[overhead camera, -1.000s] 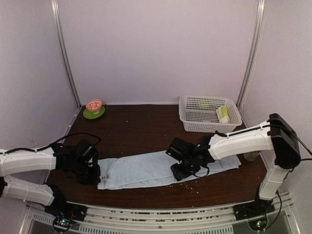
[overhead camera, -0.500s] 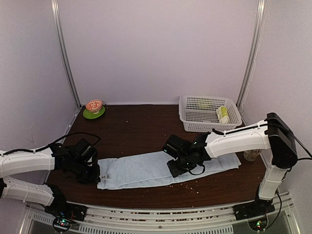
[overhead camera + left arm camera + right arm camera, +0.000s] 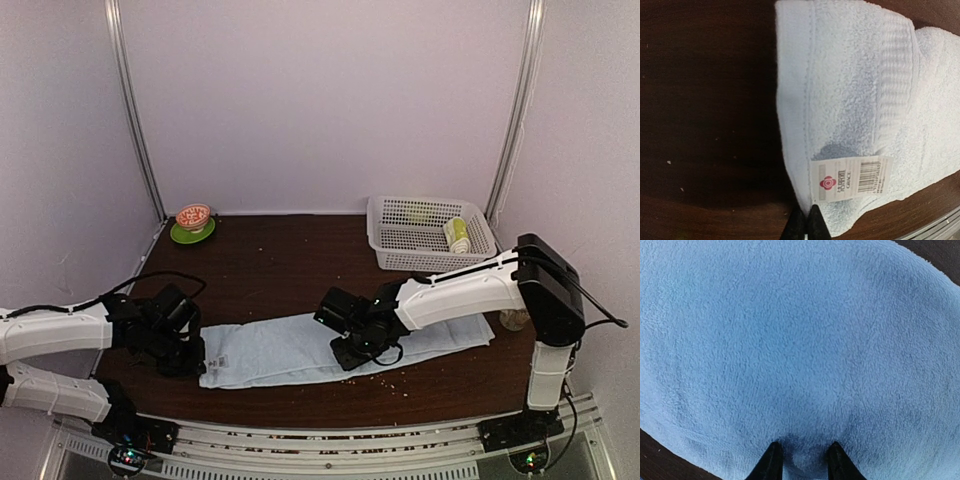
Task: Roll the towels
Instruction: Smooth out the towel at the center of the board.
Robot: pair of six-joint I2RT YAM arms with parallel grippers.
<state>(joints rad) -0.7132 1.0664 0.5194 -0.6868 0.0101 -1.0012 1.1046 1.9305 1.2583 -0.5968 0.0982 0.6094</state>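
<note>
The pale-blue towel lies as a long folded strip across the front of the dark table. My left gripper is at its left end, shut on the towel's edge beside the white tag. My right gripper rests on the middle of the strip. In the right wrist view its fingertips stand a little apart, pressed into the blue pile. The lime-green towel lies rolled in the white basket at the back right.
A small red-patterned bowl on a green saucer stands at the back left corner. Crumbs are scattered on the table near the towel's front edge. White walls close in the back and both sides.
My right gripper has slid leftward along the pale-blue towel, from right of centre toward the middle. The left gripper and the towel's left end have not moved.
</note>
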